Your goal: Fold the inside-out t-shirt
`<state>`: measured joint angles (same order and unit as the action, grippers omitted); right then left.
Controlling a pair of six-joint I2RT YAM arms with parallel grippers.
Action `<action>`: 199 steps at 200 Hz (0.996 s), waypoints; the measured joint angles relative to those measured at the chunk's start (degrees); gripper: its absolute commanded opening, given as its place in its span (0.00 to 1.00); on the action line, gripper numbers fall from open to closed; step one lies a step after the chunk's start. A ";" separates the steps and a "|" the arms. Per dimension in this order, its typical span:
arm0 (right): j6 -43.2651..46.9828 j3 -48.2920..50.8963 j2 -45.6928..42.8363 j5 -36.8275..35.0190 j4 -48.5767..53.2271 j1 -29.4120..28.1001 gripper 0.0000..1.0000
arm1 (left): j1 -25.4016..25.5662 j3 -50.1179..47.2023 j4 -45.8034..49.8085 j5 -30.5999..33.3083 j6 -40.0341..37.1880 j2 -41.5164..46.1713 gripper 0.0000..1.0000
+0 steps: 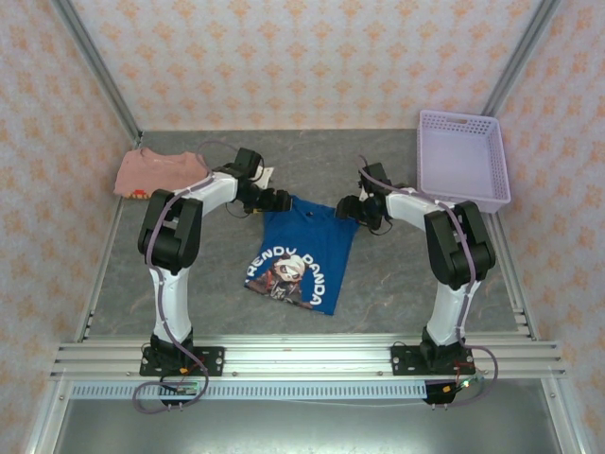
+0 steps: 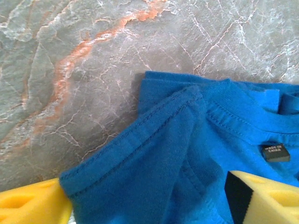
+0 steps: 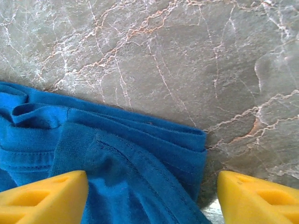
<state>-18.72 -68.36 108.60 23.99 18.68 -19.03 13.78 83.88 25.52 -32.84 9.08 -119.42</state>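
The blue t-shirt [image 1: 301, 251] is laid at the middle of the table [image 1: 397, 284], its printed hem toward 6 o'clock and its collar toward 12. It appears already narrowed to a strip, with the sleeves turned in. At its 11 o'clock corner the left pincer [image 1: 274, 200] is set, and at 1 o'clock the right pincer [image 1: 348, 210]. Both are spread wide, and the layered shoulder folds are seen between their yellow fingers [image 2: 32, 203] [image 3: 42, 196], not clamped. A collar label [image 2: 274, 152] is seen just beside the left one.

The cross fold is judged to be in hand. Both corners need to be pinched through every layer, then lifted evenly and carried toward 6 o'clock.

Farther off, a pink shirt [image 1: 161, 174] lies at 10 o'clock and a lilac basket [image 1: 461, 117] at 2 o'clock.
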 measured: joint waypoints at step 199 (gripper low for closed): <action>-4.35 0.74 2.58 4.79 -6.36 -1.88 0.17 | 0.20 0.48 -0.48 -4.35 -0.09 -2.69 0.15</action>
<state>-23.07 -67.61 111.18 28.77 12.32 -20.91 13.98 84.36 25.04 -37.19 8.99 -122.10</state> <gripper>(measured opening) 0.220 0.194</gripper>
